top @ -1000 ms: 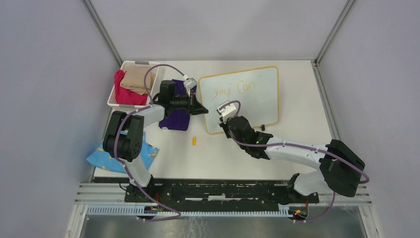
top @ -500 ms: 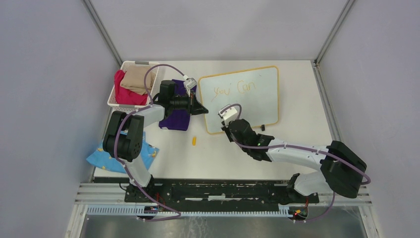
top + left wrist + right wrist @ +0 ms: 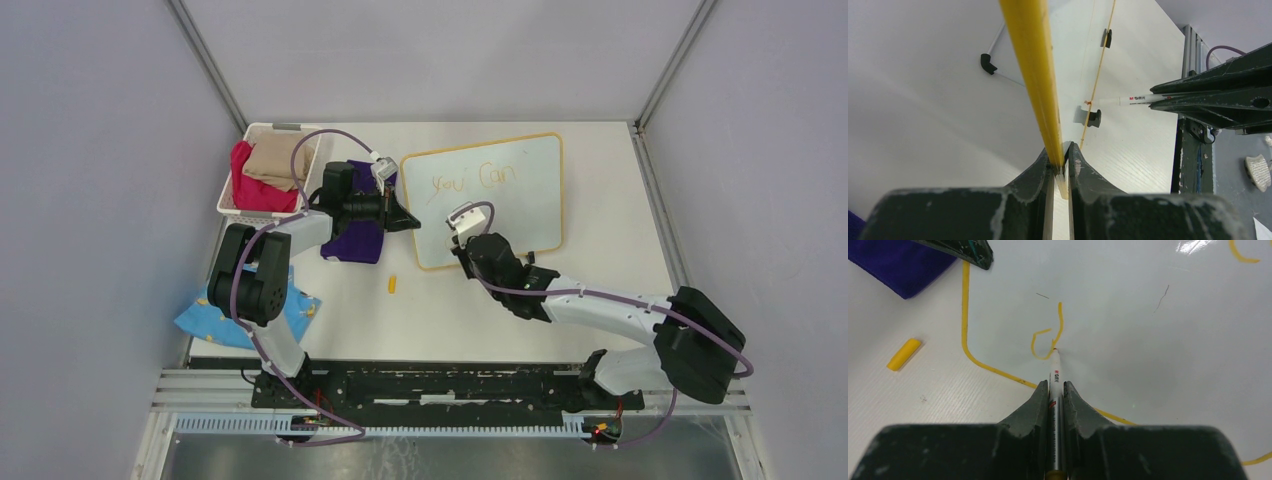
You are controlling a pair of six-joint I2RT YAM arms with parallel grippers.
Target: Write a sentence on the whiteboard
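Observation:
The whiteboard [image 3: 520, 215], yellow-framed, lies tilted on the table. Its top line reads "you Can" [image 3: 475, 179] in thin orange. My left gripper [image 3: 412, 225] is shut on the board's left frame edge [image 3: 1030, 60], seen edge-on between the left gripper's [image 3: 1061, 150] jaws. My right gripper [image 3: 1055, 390] is shut on a white marker [image 3: 1054, 374]. The marker's tip rests on the whiteboard [image 3: 1158, 340] near its lower left corner, at the foot of a fresh orange "d"-like stroke [image 3: 1048, 337]. From above, the right gripper [image 3: 460, 240] is mostly hidden under its wrist.
A white basket [image 3: 232, 205] of red and beige cloths stands at the back left. A purple cloth [image 3: 355, 238] lies under the left arm and a blue patterned cloth [image 3: 200, 318] nearer. A yellow marker cap [image 3: 392, 284] lies left of the board's corner.
The right gripper with the marker has shifted slightly to the right over the board's lower left area. The left arm has kept still on the frame.

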